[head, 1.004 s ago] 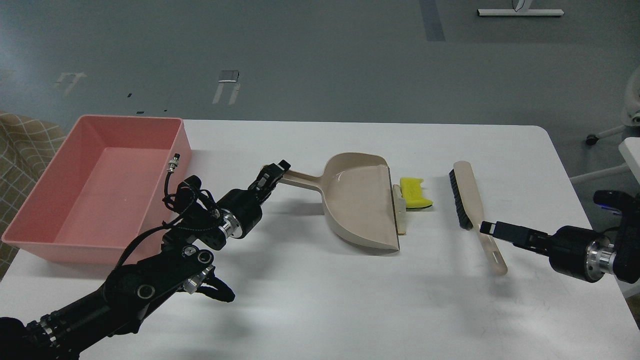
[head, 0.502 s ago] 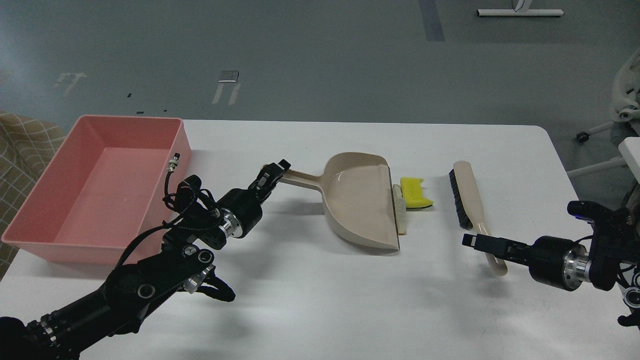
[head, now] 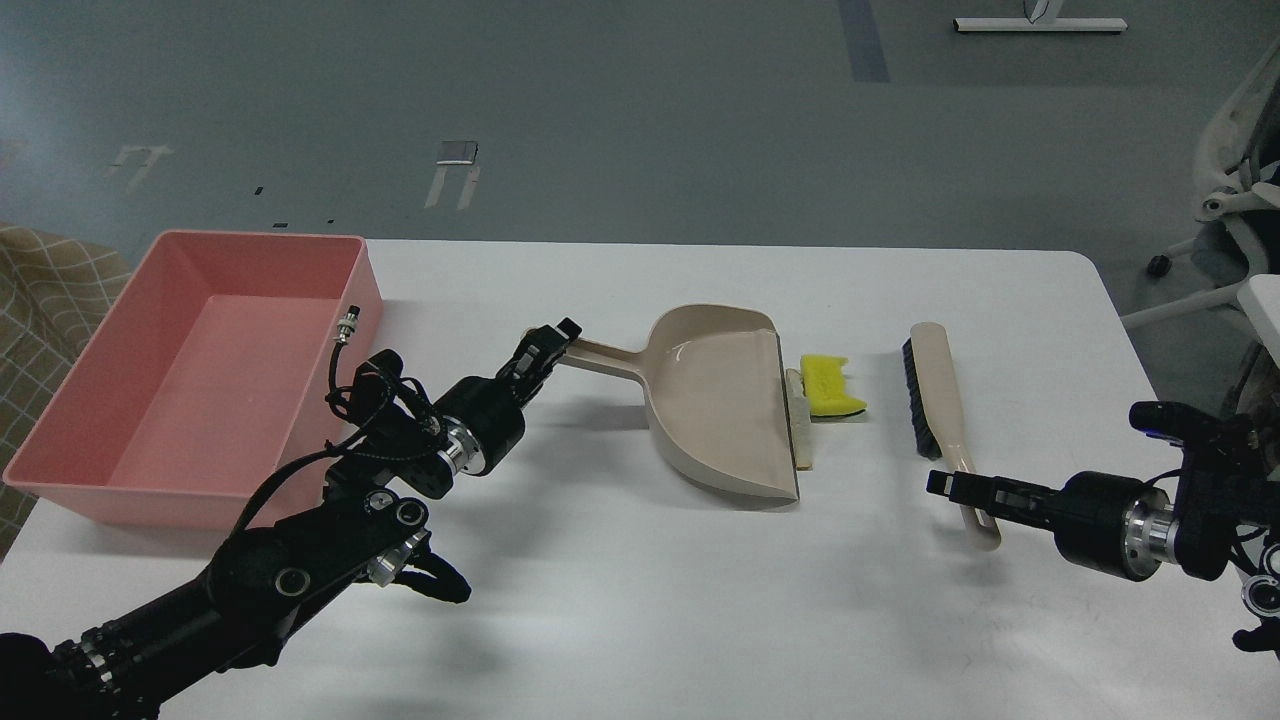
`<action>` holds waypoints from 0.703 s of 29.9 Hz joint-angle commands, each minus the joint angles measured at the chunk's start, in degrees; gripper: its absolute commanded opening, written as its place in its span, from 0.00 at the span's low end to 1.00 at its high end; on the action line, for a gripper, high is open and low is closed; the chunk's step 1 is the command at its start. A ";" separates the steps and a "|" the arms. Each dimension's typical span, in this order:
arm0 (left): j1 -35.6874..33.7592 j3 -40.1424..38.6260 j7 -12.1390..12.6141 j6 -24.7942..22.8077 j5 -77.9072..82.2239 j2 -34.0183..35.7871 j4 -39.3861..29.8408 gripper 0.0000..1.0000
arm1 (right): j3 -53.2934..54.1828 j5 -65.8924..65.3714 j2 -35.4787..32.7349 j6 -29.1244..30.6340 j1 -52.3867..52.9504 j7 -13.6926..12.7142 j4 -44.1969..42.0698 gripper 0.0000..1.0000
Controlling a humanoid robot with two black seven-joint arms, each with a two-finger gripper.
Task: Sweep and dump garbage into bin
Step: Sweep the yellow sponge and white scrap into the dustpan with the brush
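White tabletop (head: 640, 600) fills most of the head view, with grey floor behind it and a chair base off at the far right.

On the left sits the bin (head: 190, 380), a shallow salmon-pink tub, nothing visible in it. The dustpan (head: 725, 400) lies mid-table, its mouth facing right. The garbage is right at that mouth: the beige strip (head: 797, 400) lies against the lip, and the yellow piece (head: 830, 385) sits just beside it, touching or nearly so. Neither is in the pan yet. Further right lies the brush (head: 945, 420), bristles on its left edge, handle pointing toward the near side.

The left gripper (head: 548, 350) is at the tip of the dustpan handle and seems to be pinching it, though the fingers are dark and I would not swear to how firm the hold is. The right gripper (head: 950, 487) reaches in from the right across the near part of the brush handle; whether its fingers are spread around it or pressed onto it, I cannot tell.

As for risks, I would guess the brush hold matters most. Gripped so near the handle's end, the brush could pivot or slip when the bristles drag. A sweep that is too brisk could flick the light yellow piece over the pan's lip or past its side. The thin strip could wedge under the lip rather than ride in. And if the pan is only held at its handle tip, a push from the brush might swing it leftward.
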 commanded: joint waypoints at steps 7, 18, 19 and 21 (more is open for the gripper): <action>-0.04 -0.08 0.00 0.08 0.01 0.16 -0.18 0.00 | 0.00 0.29 -0.62 0.52 0.01 -1.93 0.35 0.00; -0.12 -0.08 0.09 0.00 0.01 0.08 -0.18 0.00 | 0.00 0.20 -0.26 0.53 0.63 -3.33 -0.27 0.00; -0.12 -0.08 0.09 0.08 0.01 0.08 -0.18 0.00 | 0.00 0.20 -0.26 0.53 0.63 -3.34 -0.27 0.00; -0.04 -0.08 0.00 0.08 0.01 0.08 -0.18 0.00 | 0.00 0.20 -0.09 0.53 0.45 -3.51 -0.35 0.00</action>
